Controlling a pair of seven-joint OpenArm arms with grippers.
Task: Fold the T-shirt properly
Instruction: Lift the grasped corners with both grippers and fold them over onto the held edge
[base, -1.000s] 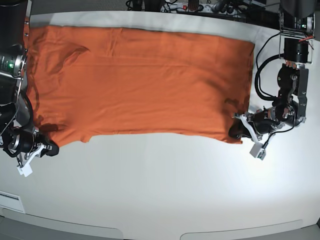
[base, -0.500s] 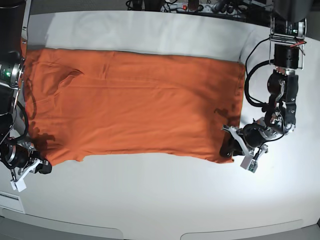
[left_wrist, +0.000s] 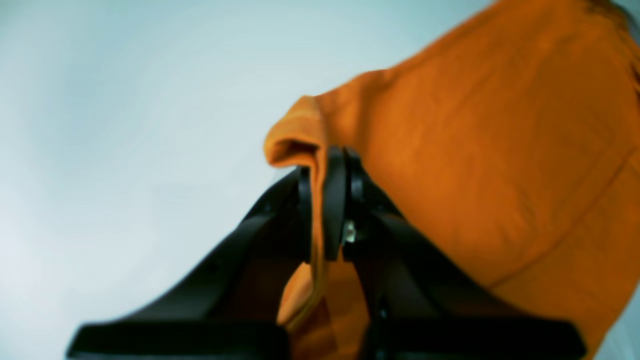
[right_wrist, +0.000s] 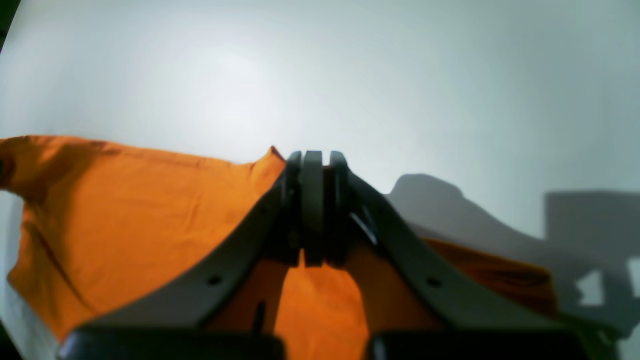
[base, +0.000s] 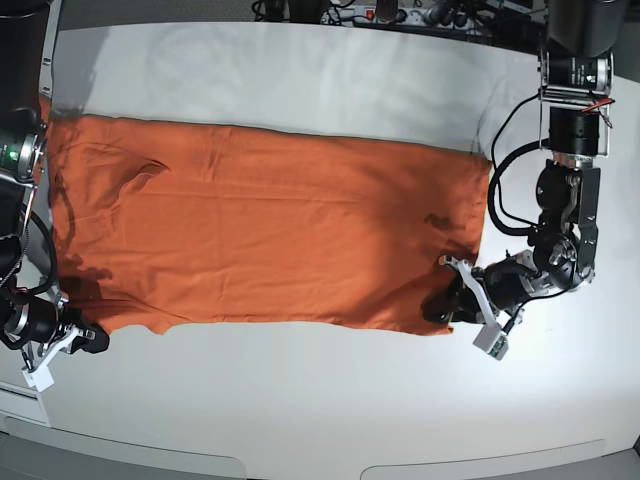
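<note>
The orange T-shirt (base: 270, 220) is spread out over the white table (base: 320, 400), its long side running left to right and its near edge held up by both grippers. At its near right corner my left gripper (base: 445, 303) is shut on the fabric. The left wrist view shows the black left gripper (left_wrist: 322, 165) pinching a fold of the T-shirt (left_wrist: 475, 150). My right gripper (base: 90, 340) is shut on the near left corner. In the right wrist view the right gripper (right_wrist: 312, 165) is closed, with the T-shirt (right_wrist: 125, 210) caught under and between its fingers.
Cables and a power strip (base: 380, 12) line the table's back edge. A white label (base: 20, 405) sits at the front left. Bare table surface stretches behind the shirt and in front of it toward the near edge.
Both grippers have moved toward the table's front edge, dragging the shirt with them. Its far edge has slid away from the back edge, and more bare table shows behind it.
</note>
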